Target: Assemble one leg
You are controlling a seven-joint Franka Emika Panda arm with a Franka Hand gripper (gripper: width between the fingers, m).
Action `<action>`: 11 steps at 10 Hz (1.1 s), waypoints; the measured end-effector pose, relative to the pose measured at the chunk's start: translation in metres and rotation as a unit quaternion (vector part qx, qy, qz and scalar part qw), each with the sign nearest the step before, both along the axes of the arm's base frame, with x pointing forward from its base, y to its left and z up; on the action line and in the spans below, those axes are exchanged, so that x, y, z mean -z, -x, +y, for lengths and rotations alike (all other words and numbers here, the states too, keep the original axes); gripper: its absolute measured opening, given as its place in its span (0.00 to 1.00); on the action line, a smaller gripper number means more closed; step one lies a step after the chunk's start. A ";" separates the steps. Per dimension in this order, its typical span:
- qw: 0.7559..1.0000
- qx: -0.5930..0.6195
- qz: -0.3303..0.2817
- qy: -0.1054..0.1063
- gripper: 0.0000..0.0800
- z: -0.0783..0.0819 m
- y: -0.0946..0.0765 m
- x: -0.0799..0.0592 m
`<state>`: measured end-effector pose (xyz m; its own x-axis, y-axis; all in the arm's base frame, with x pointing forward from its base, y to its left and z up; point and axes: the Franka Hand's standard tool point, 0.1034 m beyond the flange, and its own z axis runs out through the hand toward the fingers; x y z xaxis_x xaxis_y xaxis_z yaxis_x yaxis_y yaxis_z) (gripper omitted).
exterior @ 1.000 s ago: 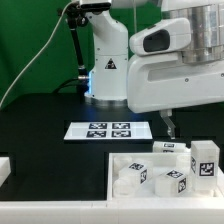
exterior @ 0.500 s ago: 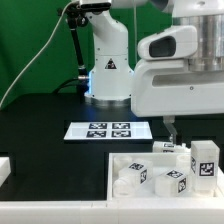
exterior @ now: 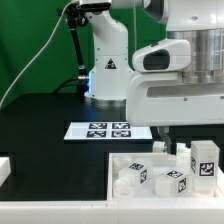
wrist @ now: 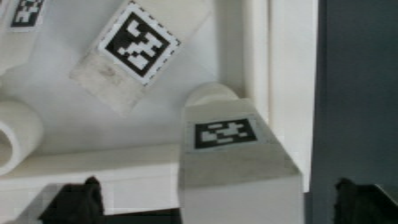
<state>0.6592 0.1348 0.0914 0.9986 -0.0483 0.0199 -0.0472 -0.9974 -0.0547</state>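
Several white legs with black-and-white tags sit in the large white tray (exterior: 116,166) at the exterior view's lower right. One leg (exterior: 205,160) stands upright at the right, and others (exterior: 137,176) lie flat. My gripper (exterior: 170,138) hangs just above the tray's far side. In the wrist view the gripper (wrist: 217,205) is open and empty. Its dark fingertips (wrist: 71,200) straddle a leg (wrist: 228,155) whose tag faces the camera. They do not touch it. Another tagged leg (wrist: 139,45) lies further off.
The marker board (exterior: 108,129) lies on the black table behind the tray. The robot base (exterior: 105,70) stands at the back. A white part (exterior: 5,168) sits at the exterior view's left edge. A round white end (wrist: 15,132) lies beside the straddled leg.
The arm has come down toward the tray, and the hand now sits lower over the legs. The parts in the tray have not moved.
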 end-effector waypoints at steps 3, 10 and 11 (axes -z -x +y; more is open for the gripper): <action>1.000 -0.008 0.001 0.000 0.48 0.000 0.000 0.000; 0.984 0.178 0.001 -0.017 0.35 0.003 0.000 0.001; 0.971 0.240 -0.005 -0.024 0.35 0.003 0.000 0.002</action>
